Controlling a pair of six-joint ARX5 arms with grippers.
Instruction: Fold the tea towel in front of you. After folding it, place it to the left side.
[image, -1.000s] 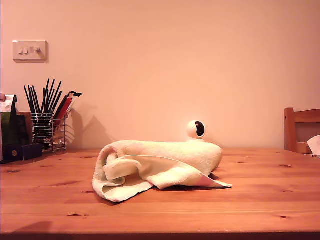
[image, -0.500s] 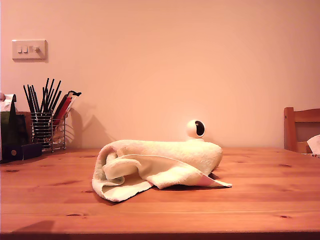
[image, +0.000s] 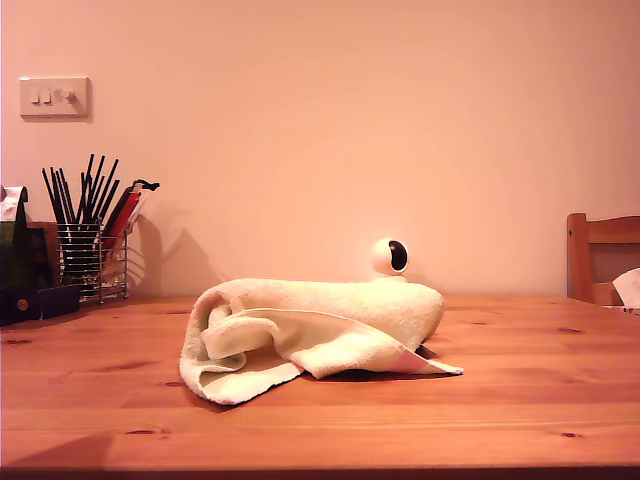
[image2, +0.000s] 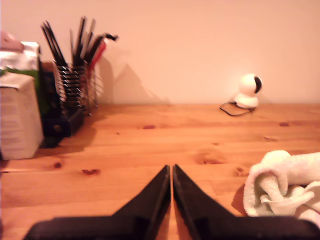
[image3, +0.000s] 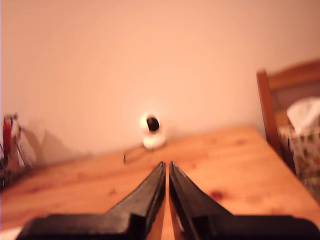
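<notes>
1. The tea towel (image: 320, 335) lies in a loose, rumpled heap at the middle of the wooden table (image: 520, 400). One flap is rolled under at its 9 o'clock end in the exterior view, and a thin corner trails out flat toward 4 o'clock. It is not yet folded.
2. Our first gripper (image2: 171, 172) has its jaws pressed together with nothing between them. It hovers low over bare wood, the towel's rolled end just beside it. It does not show in the exterior view.
3. Our second gripper (image3: 167, 170) is likewise closed and empty, held above the table and aimed at the far wall. No towel is near its tips.
4. Step in hand, as we judge it: the approach, before any grasp. Next, both sets of jaws must spread and take two corners to pull the cloth flat. The trailing corner looks the easiest first hold.
5. Behind the towel, at about 1 o'clock in the exterior view, sits a small round camera (image: 389, 257) near the wall.
6. At 10 o'clock stands a wire holder of dark sticks (image: 88, 235) beside cartons (image2: 20, 112). A light switch (image: 53, 97) is above, and a chair (image: 600, 255) is at 3 o'clock.
</notes>
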